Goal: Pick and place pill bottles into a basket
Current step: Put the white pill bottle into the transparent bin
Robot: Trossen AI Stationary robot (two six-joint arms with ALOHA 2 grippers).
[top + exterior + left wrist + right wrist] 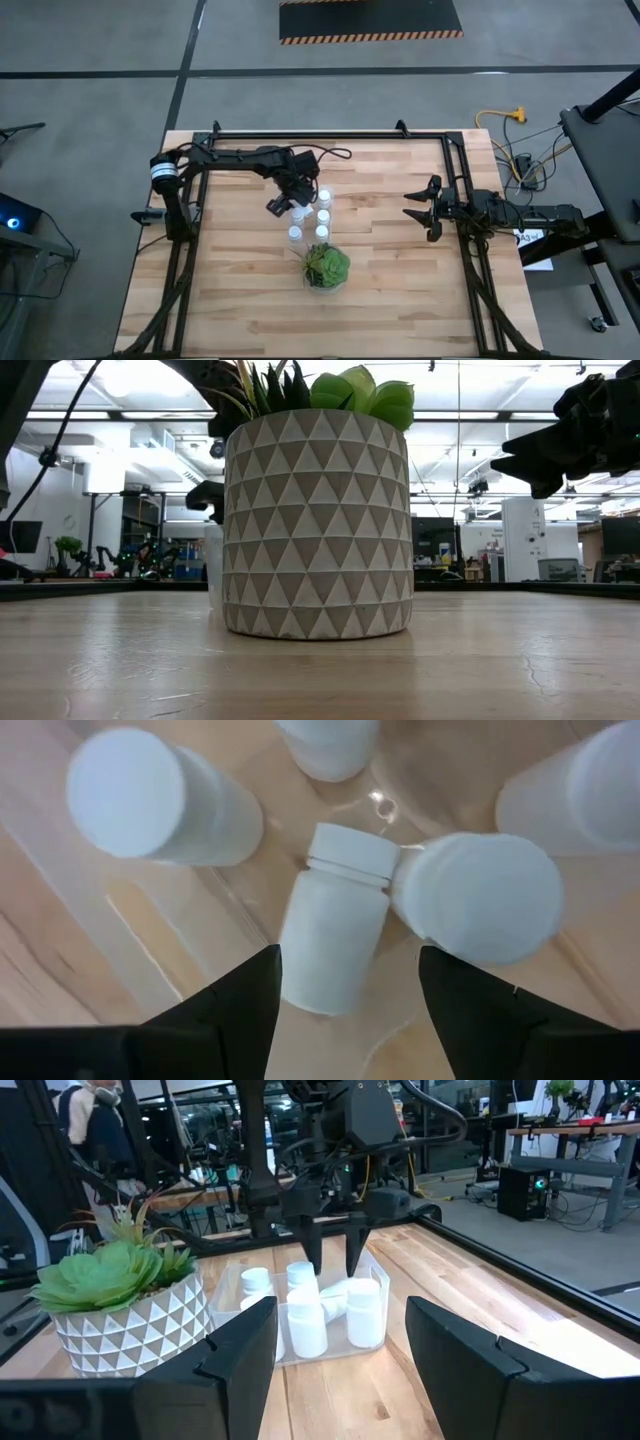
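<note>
At left of the table (240, 310), the left tool (347, 982) hangs directly above the clear basket (372, 1272) near the table's middle, fingers (235, 1000) parted and pointing down, gripping nothing; a tipped bottle lies just below the gap between them.

Item: pill bottles, white plastic, white caps. Five can be made out in the left wrist view, all inside or over the basket. One lies on its side (335, 935), its cap touching an upright neighbour (478, 895); another upright one (150, 798) stands apart; two more (325, 742) (585, 790) show only partly at the edges. A sixth cannot be confirmed.

Handling, judged: light, rigid, smooth-sided and likely slippery; prone to roll when lying down and to topple when nudged. Not fragile. Best hold is across the cylindrical body below the cap, fingers square to the axis; the cap's ridged rim offers a second purchase on upright ones. The crowded basket leaves little finger room.

Item: basket, thin see-through bin, probably light enough to slide if bumped.

Item: potted succulent (326, 267) in a patterned round pot (317, 525), just near of the basket; not part of the job.

At right of the table, the right tool (422, 210) waits well apart from the basket, fingers (225, 1350) partly spread, holding nothing.
</note>
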